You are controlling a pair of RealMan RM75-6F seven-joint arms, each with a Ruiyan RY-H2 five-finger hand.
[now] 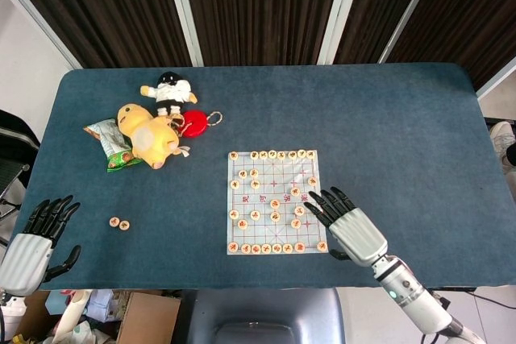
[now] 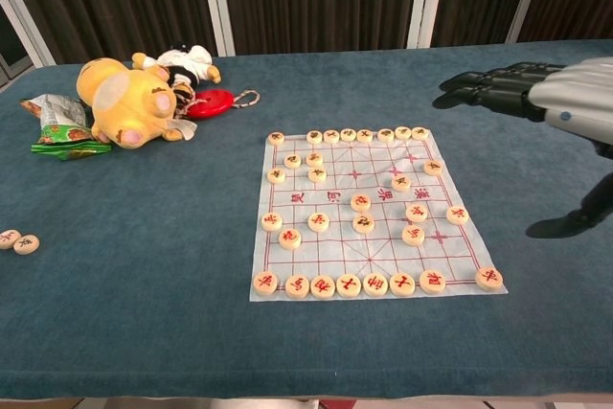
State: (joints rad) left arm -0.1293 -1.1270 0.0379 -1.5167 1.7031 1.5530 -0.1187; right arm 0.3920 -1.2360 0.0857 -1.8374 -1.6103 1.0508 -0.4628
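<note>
At the table's near left edge the left hand [image 1: 36, 243] hovers with its dark fingers spread, grasping nothing. Just right of it lie two round wooden chess discs [image 1: 119, 223] on the blue felt table [image 1: 387, 110]. Farther back sit a green snack packet [image 1: 113, 147], a yellow plush animal [image 1: 149, 138] and a red round keyring [image 1: 193, 122]. The white paper chessboard [image 2: 330, 193] carries many discs. Over its right edge the right hand [image 1: 343, 219] hangs flat, fingers apart, holding nothing.

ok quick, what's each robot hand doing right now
Left robot hand: open, holding nothing, at the table's near left edge.
Right robot hand: open, fingers spread over the chess board's right edge, holding nothing.
</note>
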